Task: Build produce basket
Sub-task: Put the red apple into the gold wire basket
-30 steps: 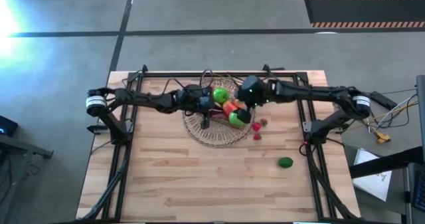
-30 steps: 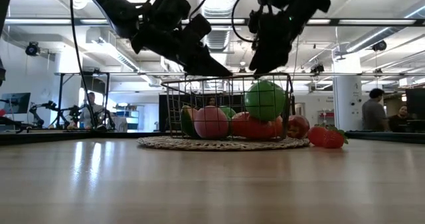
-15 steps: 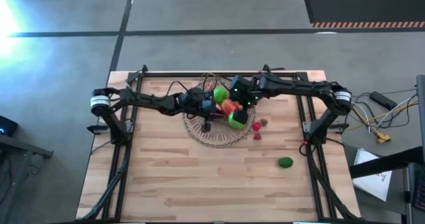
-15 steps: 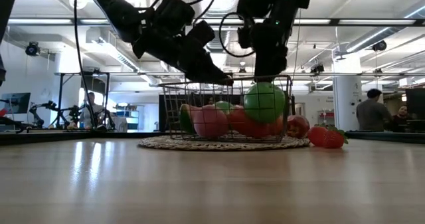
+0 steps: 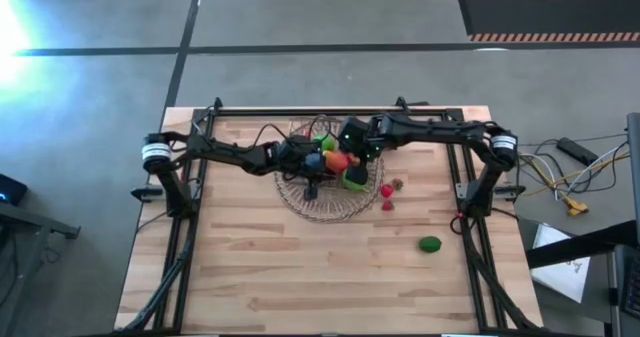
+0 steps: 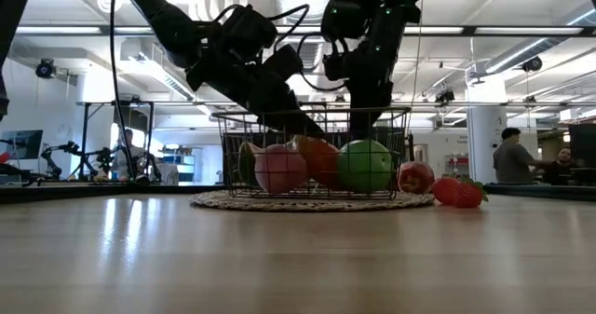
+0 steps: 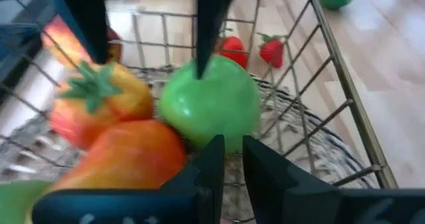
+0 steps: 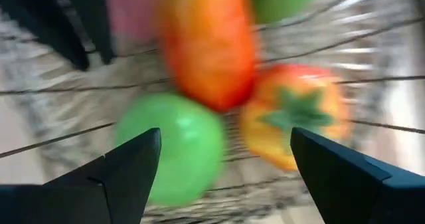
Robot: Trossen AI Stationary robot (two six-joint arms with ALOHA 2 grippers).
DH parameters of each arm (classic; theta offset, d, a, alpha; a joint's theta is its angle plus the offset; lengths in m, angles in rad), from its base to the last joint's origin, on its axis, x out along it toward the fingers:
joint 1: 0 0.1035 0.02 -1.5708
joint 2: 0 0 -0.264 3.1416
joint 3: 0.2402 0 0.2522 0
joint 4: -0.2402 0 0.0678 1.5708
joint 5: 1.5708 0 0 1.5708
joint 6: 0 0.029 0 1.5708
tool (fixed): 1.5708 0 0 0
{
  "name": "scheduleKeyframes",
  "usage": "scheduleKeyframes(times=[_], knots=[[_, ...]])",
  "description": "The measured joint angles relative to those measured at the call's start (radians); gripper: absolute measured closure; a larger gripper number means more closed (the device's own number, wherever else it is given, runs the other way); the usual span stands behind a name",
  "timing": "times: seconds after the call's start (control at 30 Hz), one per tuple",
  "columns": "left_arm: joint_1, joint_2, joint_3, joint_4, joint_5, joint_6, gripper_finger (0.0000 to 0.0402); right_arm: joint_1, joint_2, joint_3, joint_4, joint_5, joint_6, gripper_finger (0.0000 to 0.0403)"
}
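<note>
Left arm reaches in from the table's left edge, stretched low across the wood toward the middle, wrist angled down. Left gripper (image 5: 308, 163) sits at the left side of the wire basket (image 6: 400, 128), its jaws shut on nothing by the fruit, as the left wrist view shows. The basket stands on a round woven tray (image 5: 322, 205) at mid-table, holding a pink piece (image 6: 280, 168), an orange-red piece (image 6: 319, 157) and a green apple (image 6: 365, 165). Right arm comes from the table's right edge, extended nearly straight to the basket, wrist bent down. Right gripper (image 6: 358, 128) hangs over the basket's contents, jaws spread wide, grasping nothing. Just right of the tray lie small red pieces (image 5: 386, 191). A green piece (image 5: 430, 244) lies well apart on the table (image 5: 260, 267), toward the right front.
</note>
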Motion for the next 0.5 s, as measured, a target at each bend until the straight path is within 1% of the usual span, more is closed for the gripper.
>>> scheduleKeyframes(times=[0.07, 0.13, 0.27, 0.37, 0.5], knots=[[0.000, -0.007, 0.001, 0.001, -0.023, 0.001, 0.0363, 0.000, -0.014, 0.000, 0.001, 0.065, -0.005, 0.0077], [0.001, -0.011, 0.005, 0.003, -0.043, 0.000, 0.0363, -0.002, -0.030, -0.001, 0.001, 0.093, -0.006, 0.0077], [0.000, -0.015, 0.005, 0.003, -0.067, -0.002, 0.0363, 0.000, -0.060, -0.004, 0.000, 0.065, -0.020, 0.0077], [0.000, -0.032, 0.005, 0.005, -0.076, -0.026, 0.0363, 0.000, -0.080, -0.007, 0.016, 0.066, -0.033, 0.0077], [-0.001, -0.097, 0.015, 0.001, -0.094, -0.059, 0.0363, 0.001, -0.133, -0.035, 0.109, 0.094, -0.032, 0.0077]])
